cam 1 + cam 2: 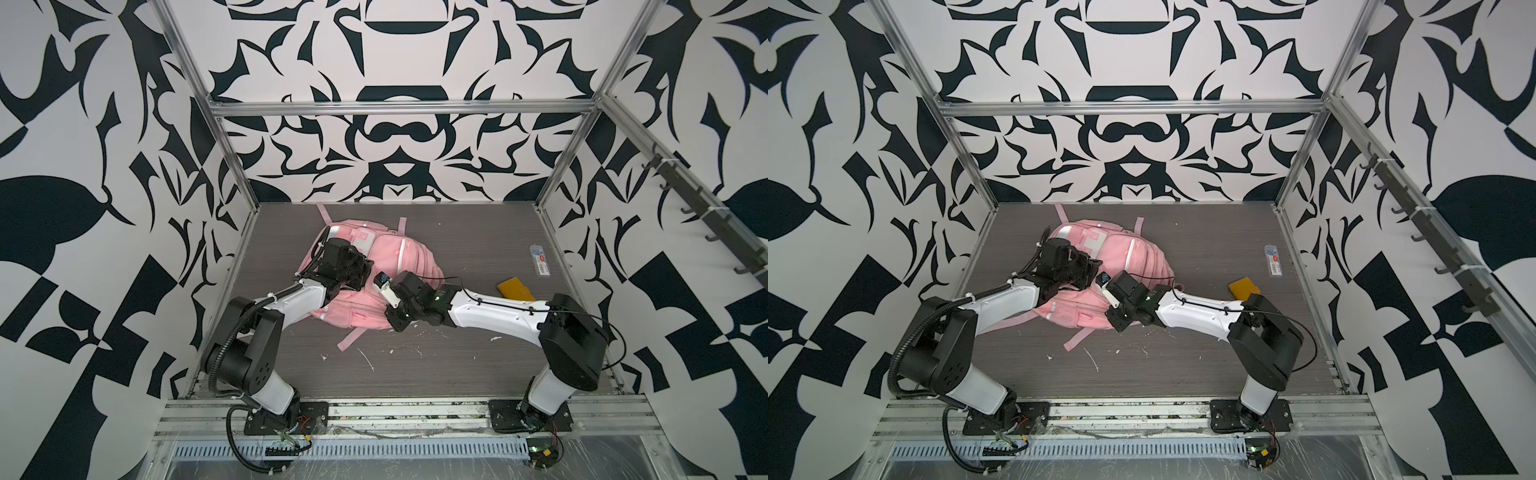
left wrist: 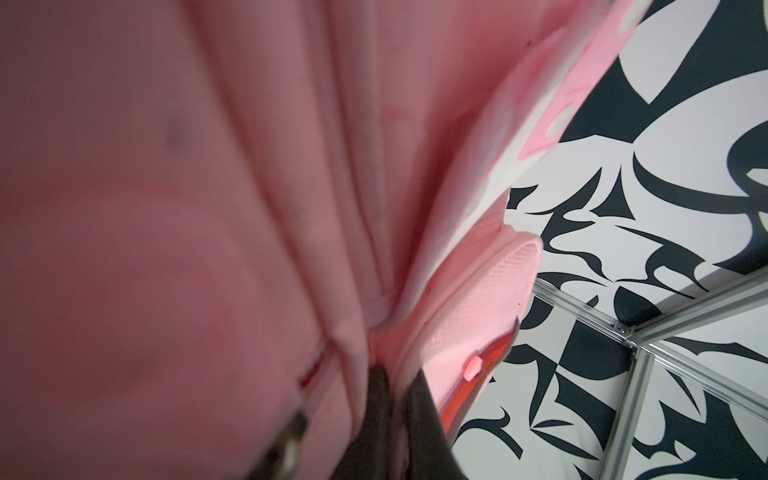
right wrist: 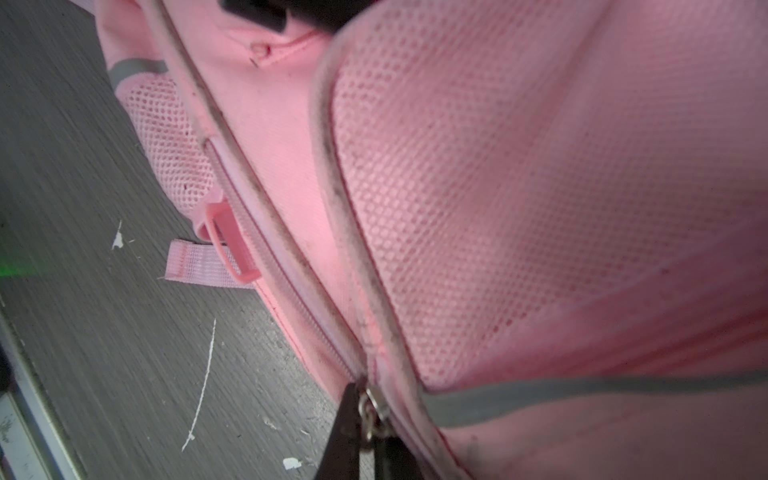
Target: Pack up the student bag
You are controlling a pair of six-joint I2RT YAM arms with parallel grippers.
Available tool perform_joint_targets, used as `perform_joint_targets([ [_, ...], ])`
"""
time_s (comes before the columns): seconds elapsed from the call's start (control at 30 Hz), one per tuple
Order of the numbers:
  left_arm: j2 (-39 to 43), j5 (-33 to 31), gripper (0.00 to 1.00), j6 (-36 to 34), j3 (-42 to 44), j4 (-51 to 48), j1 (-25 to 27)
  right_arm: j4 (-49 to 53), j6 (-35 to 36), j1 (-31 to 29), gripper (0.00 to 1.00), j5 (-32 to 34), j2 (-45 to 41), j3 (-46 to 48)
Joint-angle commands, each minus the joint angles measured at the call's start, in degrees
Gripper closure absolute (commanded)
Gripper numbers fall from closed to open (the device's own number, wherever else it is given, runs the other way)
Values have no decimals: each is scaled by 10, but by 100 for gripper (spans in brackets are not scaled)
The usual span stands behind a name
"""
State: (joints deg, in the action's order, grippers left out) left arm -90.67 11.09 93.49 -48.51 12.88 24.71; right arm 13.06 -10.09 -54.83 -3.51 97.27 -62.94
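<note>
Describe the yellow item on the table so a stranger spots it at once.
On the dark wood-grain table, find the pink student bag near the middle. To its right, partly hidden by the right arm, lies a flat mustard-yellow pad. Its neighbour, a narrow packet nearer the table edge, is clear; this one is solid yellow.

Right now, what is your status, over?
Left gripper shut on student bag fabric. Right gripper shut on its zipper pull. Yellow item, clear case lie apart, right side.

Pink cloth student bag (image 1: 386,253), mesh panel (image 3: 498,187), matt wood-grain table (image 1: 457,353)
</note>
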Motion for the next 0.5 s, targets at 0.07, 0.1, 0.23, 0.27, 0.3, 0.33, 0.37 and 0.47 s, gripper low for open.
perform_joint_targets([
  [0.07, 1, 11, 100, 41, -25, 56, 21, -118, -11, -8, 98, -97, -2, -35],
  [0.1, 5, 13, 100, 36, -25, 47, 21, -119, -15, -4, 96, -97, -5, -35],
  [0.23, 26, 10, 100, -10, -25, 5, 18, -101, -40, 16, 88, -109, -29, -24],
  [0.27, 28, 15, 100, -38, -30, -11, 14, -91, -41, 19, 85, -111, -39, -20],
  [0.3, 29, 21, 100, -60, -35, -33, 12, -85, -41, 21, 82, -107, -51, -15],
  [0.33, 32, 23, 100, -85, -38, -55, 9, -78, -40, 22, 78, -102, -67, -4],
  [0.37, 35, 21, 100, -105, -37, -70, 9, -70, -38, 25, 74, -99, -85, 6],
  [0.47, 43, 7, 100, -142, -25, -102, 7, -55, -56, 39, 64, -83, -139, 49],
])
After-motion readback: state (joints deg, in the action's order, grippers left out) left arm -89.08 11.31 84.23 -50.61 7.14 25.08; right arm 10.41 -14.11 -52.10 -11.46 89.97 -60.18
